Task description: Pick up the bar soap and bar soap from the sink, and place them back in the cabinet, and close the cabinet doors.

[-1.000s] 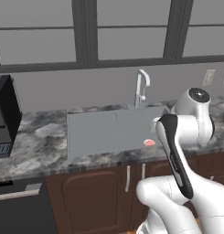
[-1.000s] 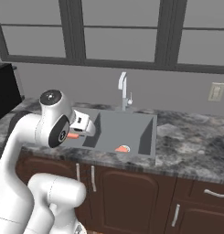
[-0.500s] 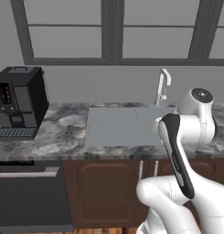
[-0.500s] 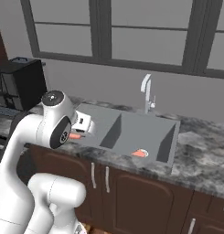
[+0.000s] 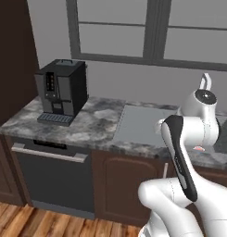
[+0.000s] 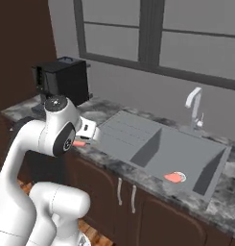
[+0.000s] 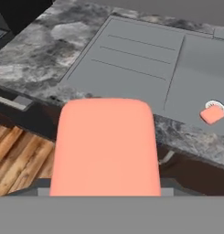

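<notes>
Here bar soap [image 7: 106, 146] held upright, long axis away.

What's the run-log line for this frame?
phase: carrying | pincer: shut on held bar soap | second bar soap: in sink basin, by drain | coffee machine: on counter

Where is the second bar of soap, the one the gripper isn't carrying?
The loose bar soap lies on the sink basin floor by the drain, near the front wall, below and left of the tap; the hand view shows it at right.
</notes>
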